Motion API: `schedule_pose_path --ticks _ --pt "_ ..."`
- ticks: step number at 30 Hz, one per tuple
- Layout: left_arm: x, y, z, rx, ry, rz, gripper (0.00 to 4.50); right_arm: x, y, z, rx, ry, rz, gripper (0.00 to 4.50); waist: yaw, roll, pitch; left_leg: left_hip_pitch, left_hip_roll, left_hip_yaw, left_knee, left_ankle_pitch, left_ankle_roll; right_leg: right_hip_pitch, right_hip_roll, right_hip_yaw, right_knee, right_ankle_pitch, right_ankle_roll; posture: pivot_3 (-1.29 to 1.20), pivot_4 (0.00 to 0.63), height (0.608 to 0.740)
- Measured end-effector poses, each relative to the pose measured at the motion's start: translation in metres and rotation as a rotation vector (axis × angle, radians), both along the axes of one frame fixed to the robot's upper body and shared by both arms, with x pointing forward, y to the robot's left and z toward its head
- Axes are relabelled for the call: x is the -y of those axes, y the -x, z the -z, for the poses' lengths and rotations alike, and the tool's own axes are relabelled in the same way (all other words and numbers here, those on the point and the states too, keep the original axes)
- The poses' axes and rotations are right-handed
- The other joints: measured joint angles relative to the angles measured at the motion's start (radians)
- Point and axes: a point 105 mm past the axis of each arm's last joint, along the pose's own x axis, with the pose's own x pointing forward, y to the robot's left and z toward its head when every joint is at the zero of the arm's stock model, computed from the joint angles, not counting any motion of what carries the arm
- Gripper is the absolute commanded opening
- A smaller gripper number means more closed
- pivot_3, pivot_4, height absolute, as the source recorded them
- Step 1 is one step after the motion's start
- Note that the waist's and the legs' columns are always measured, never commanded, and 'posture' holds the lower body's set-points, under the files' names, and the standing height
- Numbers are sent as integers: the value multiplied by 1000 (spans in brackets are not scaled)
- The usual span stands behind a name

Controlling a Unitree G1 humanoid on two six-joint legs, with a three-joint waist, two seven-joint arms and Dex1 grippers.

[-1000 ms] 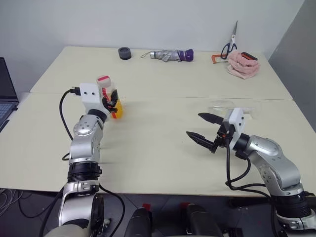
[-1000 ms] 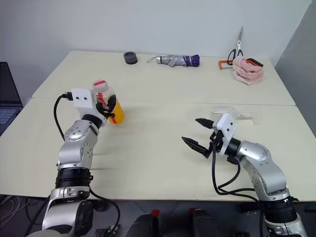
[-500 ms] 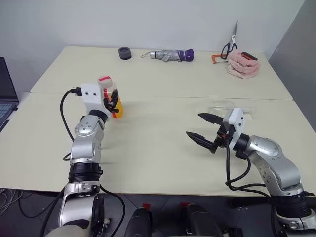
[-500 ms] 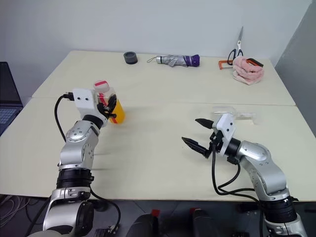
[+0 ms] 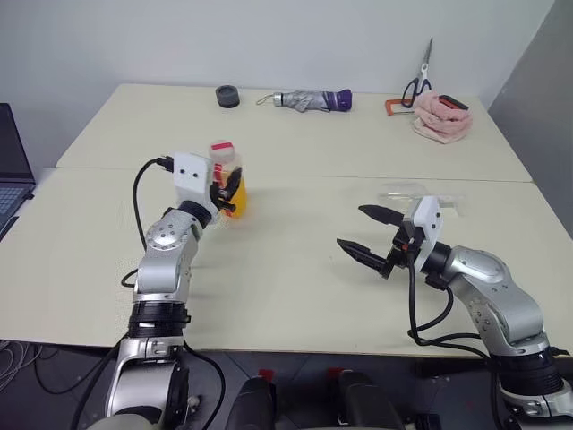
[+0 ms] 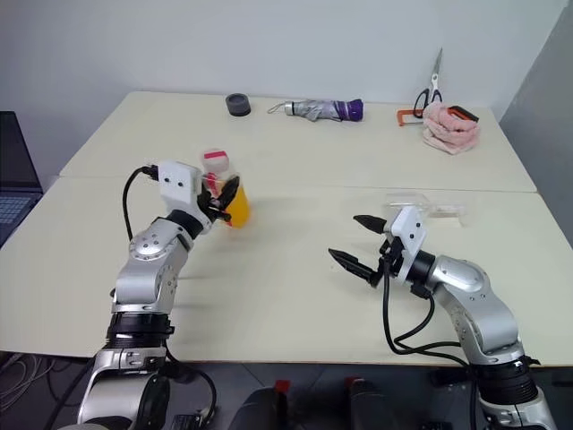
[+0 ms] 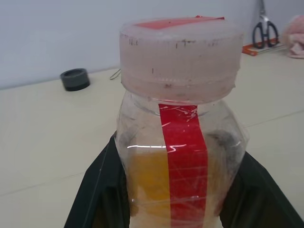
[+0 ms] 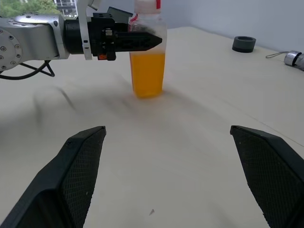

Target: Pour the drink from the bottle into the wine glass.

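The bottle [image 5: 226, 176] is small and clear, with a red label strip, a red-and-white cap [image 7: 180, 57] and the orange drink [image 8: 147, 76] in its lower half. It is upright at the left of the table, and my left gripper [image 5: 229, 186] is shut on its body, one black finger [image 7: 97, 190] on each side. My right gripper [image 5: 354, 227] hangs open over the table's right half, far from the bottle, with nothing between its fingers. A clear glass shape [image 5: 400, 189], apparently the wine glass, shows just behind the right wrist and is partly hidden by it.
At the far edge lie a black tape roll [image 5: 226, 96], a folded umbrella [image 5: 312, 100], scissors [image 5: 416, 81] and a pink cloth [image 5: 439, 118]. A laptop [image 5: 9, 170] sits at the left edge. A seam [image 5: 358, 176] runs across between the two tabletops.
My left gripper has carried the bottle to the right, toward the table's middle, mostly in the last half second. The right arm has stayed still and open.
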Motion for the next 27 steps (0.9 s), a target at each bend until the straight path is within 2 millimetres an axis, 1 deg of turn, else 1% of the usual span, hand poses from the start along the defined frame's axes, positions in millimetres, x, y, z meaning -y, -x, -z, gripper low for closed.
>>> schedule_pose_path --ticks 2,5,8,11,13,17,23,27 --pt "9 2 2 -9 -8 58 1814 2 2 -3 12 -4 15 4500 0 0 0 0 0 0 0 0 0 0 0 0 0 0 0 0 150 740" --pt "30 5 6 -27 -39 174 1814 5 8 -6 11 -12 46 4500 0 0 0 0 0 0 0 0 0 0 0 0 0 0 0 0 150 740" --pt "53 8 3 -8 -79 294 1814 9 15 -13 -7 -32 82 4500 2 0 0 0 0 0 0 0 0 0 0 0 1 0 0 0 150 740" --pt "78 11 -2 6 -90 424 1814 7 22 -24 17 -31 102 4500 2 0 0 0 -1 0 1 0 0 0 0 0 1 0 0 0 150 740" --pt "94 16 -3 9 -91 517 1814 5 24 -28 22 -27 123 4500 1 0 0 0 -1 0 1 0 0 0 1 0 0 0 0 0 150 740" --pt "116 26 3 -21 -76 666 1814 6 22 -30 20 -9 171 4500 -3 0 0 0 0 0 1 0 0 0 2 0 1 0 0 0 150 740" --pt "147 45 3 -34 -95 885 1814 5 21 -42 58 -3 205 4500 -1 0 0 0 -1 0 1 0 0 0 2 0 0 0 0 0 150 740" --pt "156 53 8 -50 -112 956 1814 2 20 -47 74 1 200 4500 -4 0 0 0 0 0 1 0 0 0 2 1 1 0 0 0 150 740"
